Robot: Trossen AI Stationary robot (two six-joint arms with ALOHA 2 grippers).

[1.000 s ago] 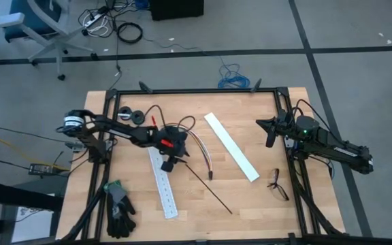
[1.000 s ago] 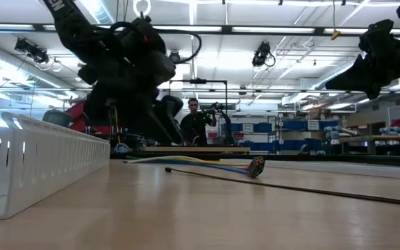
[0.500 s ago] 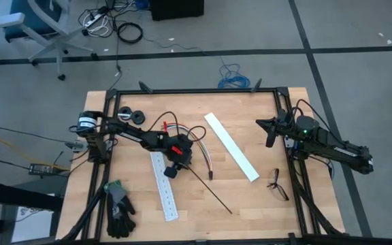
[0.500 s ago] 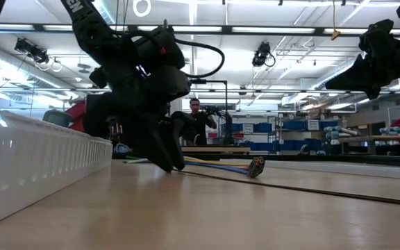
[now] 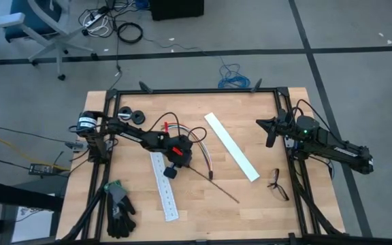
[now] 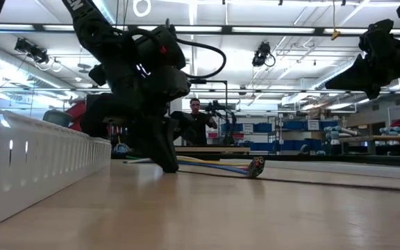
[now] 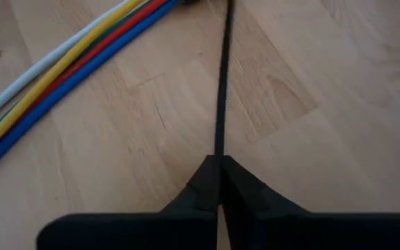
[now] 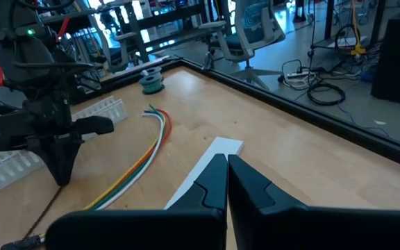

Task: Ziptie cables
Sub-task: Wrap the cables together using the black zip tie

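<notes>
The cables point(image 5: 203, 151) lie curved on the table's middle, with a dark plug point(image 6: 257, 167) at the near end; they also show in the left wrist view point(image 7: 68, 62). The thin black ziptie point(image 5: 213, 184) lies slanting toward the near right, close to that plug. My left gripper point(image 5: 180, 163) is down at the ziptie's left end, shut on it. My right gripper point(image 5: 269, 139) is shut and empty, raised over the table's right side. My left gripper pinches the ziptie's left end point(image 7: 219, 154) between its two fingertips point(image 7: 203, 182). The fingers come from above, slanting down point(image 6: 167, 163), and lie along the strip. The rest of the ziptie runs straight away from the fingers, low over the table.
A white slotted strip point(image 5: 163, 187) lies just left of my left gripper, and a plain one lies right of the cables. Dark gloves point(image 5: 118, 207) lie at the near left, spectacles point(image 5: 276, 185) at the near right, small rolls point(image 5: 131, 116) at the far left.
My left gripper has gone down onto the ziptie's left end. Since then the ziptie's free end has swung toward the table's far right while the held end stays in place.
</notes>
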